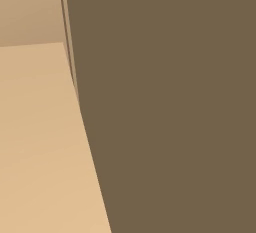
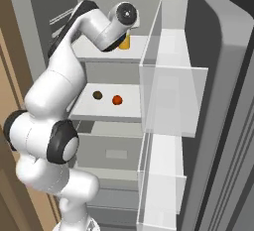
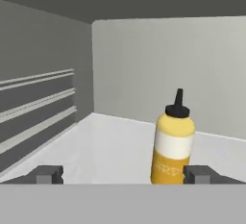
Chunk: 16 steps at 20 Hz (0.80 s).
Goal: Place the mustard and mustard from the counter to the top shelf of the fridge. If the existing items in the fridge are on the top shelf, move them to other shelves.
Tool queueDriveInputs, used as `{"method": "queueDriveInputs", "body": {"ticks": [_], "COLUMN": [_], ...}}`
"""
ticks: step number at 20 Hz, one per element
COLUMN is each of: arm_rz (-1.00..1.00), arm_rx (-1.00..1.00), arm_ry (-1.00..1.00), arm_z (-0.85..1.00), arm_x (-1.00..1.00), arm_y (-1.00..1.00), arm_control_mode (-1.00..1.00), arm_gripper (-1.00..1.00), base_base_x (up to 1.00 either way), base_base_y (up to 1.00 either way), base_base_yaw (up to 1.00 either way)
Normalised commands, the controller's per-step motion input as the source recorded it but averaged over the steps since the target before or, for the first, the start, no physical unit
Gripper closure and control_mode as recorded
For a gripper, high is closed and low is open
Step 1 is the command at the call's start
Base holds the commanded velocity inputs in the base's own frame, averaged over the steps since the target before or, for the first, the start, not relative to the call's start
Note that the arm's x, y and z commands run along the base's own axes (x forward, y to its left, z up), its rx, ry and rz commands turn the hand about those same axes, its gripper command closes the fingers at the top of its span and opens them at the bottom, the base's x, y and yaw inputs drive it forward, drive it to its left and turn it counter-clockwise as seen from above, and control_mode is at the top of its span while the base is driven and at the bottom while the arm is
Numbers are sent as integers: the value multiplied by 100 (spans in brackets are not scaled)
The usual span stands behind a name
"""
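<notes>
The taller amber-yellow mustard bottle (image 3: 174, 141) with its dark nozzle stands upright on the fridge's white top shelf (image 3: 105, 146); from the right base camera it is a yellow patch (image 2: 124, 41) behind my wrist. My gripper (image 3: 124, 175) is open, its fingertips (image 3: 48, 174) wide apart just in front of the bottle, which sits toward the right fingertip. Nothing is held. The dark brown lump (image 2: 97, 95) and the orange-red ball (image 2: 117, 100) lie on the middle shelf (image 2: 87, 110). The squat mustard jar and the counter are out of view.
The fridge door (image 2: 218, 86) stands open on the right, with clear racks (image 2: 168, 91). A pale grey drawer box (image 2: 114, 153) sits below the middle shelf. A ribbed wall (image 3: 38, 107) bounds the top shelf's left. A brown panel (image 1: 170, 107) stands close to the left base camera.
</notes>
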Motion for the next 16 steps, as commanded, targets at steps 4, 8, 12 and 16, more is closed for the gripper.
{"method": "queueDriveInputs", "body": {"ticks": [4, 8, 12, 16], "arm_rz": [0, 0, -1, -1], "arm_rx": [-2, -3, -1, -6], "arm_ry": [-27, -22, -11, -4], "arm_z": [17, 16, 13, -1], "arm_x": [-97, -100, -100, -100], "arm_y": [35, 8, 0, 0], "arm_control_mode": [-100, -100, -100, -100], "arm_gripper": [-100, -100, -100, -100], "base_base_x": [0, 0, 0, 0], "base_base_y": [0, 0, 0, 0], "base_base_yaw": [0, 0, 0, 0]}}
